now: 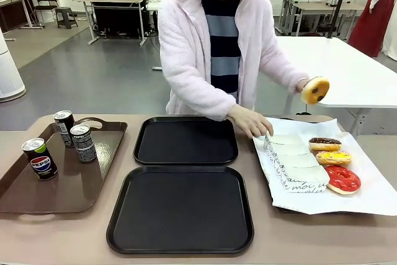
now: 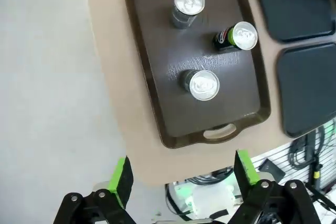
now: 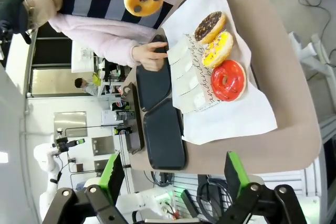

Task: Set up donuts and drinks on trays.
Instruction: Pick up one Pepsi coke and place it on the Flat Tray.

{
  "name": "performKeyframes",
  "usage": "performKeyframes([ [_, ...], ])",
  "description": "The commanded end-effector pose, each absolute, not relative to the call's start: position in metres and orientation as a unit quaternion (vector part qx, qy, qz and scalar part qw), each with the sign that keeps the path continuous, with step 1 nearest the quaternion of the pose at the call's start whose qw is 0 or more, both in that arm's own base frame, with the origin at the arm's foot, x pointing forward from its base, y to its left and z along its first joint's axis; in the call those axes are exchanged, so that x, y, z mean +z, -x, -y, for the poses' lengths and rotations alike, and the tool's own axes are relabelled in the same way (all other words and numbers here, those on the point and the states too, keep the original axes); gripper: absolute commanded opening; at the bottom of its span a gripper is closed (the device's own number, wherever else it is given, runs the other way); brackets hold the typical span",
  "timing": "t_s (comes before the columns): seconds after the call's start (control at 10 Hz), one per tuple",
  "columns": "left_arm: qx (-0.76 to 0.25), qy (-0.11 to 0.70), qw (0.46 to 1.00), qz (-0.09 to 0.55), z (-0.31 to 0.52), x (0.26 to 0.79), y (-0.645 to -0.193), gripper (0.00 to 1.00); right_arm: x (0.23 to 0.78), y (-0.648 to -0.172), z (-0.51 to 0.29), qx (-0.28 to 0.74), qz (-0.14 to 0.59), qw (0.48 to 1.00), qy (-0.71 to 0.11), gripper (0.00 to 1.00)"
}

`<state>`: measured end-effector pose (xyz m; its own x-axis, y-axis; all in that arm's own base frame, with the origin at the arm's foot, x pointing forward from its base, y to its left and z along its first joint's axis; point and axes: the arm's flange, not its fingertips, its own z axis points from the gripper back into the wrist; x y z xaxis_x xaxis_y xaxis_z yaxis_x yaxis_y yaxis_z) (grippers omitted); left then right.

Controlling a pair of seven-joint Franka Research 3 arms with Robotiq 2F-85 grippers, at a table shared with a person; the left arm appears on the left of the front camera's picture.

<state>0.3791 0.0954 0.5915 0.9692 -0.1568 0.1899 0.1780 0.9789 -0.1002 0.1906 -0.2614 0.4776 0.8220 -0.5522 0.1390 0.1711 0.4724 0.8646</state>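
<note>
Two black trays (image 1: 186,142) (image 1: 181,210) lie bare at the table's middle. On white paper at the right sit a chocolate donut (image 1: 325,144), a yellow one (image 1: 334,157) and a red one (image 1: 342,179). The person lifts a golden donut (image 1: 315,90) above them. Three cans stand on a brown tray (image 1: 68,184): a Pepsi can (image 1: 40,158) and two grey ones (image 1: 64,127) (image 1: 83,143). My left gripper (image 2: 182,174) hangs open high over that tray's near end. My right gripper (image 3: 173,174) is open above the table edge near the red donut (image 3: 227,80).
The person's other hand (image 1: 251,122) rests on a row of white paper holders (image 1: 291,153) beside the donuts. Bare floor lies left of the table in the left wrist view. Cables and a slotted base sit below the table's near edge.
</note>
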Motion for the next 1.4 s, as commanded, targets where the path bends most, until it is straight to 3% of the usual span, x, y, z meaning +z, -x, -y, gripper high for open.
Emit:
performKeyframes([
  [0.0, -0.100, 0.008, 0.992, 0.080, -0.044, 0.553, -0.383, 1.00, 0.476, -0.188, 0.263, -0.214, 0.203, 0.833, -0.468, 1.00],
  [0.4, -0.081, -0.020, 0.994, 0.065, -0.001, 0.497, -0.392, 1.00, 0.476, -0.188, 0.263, -0.214, 0.203, 0.833, -0.468, 1.00],
  [0.5, -0.070, -0.038, 0.993, 0.091, -0.008, 0.492, -0.394, 1.00, 0.476, -0.188, 0.263, -0.214, 0.203, 0.833, -0.468, 1.00],
  [0.6, -0.097, 0.003, 0.994, 0.053, 0.003, 0.503, -0.391, 1.00, 0.476, -0.188, 0.263, -0.214, 0.203, 0.833, -0.468, 1.00],
  [1.0, -0.097, 0.003, 0.994, 0.053, 0.003, 0.503, -0.391, 1.00, 0.476, -0.188, 0.263, -0.214, 0.203, 0.833, -0.468, 1.00],
  [1.3, -0.085, -0.010, 0.995, 0.045, 0.011, 0.468, -0.401, 1.00, 0.476, -0.188, 0.263, -0.214, 0.203, 0.833, -0.468, 1.00],
])
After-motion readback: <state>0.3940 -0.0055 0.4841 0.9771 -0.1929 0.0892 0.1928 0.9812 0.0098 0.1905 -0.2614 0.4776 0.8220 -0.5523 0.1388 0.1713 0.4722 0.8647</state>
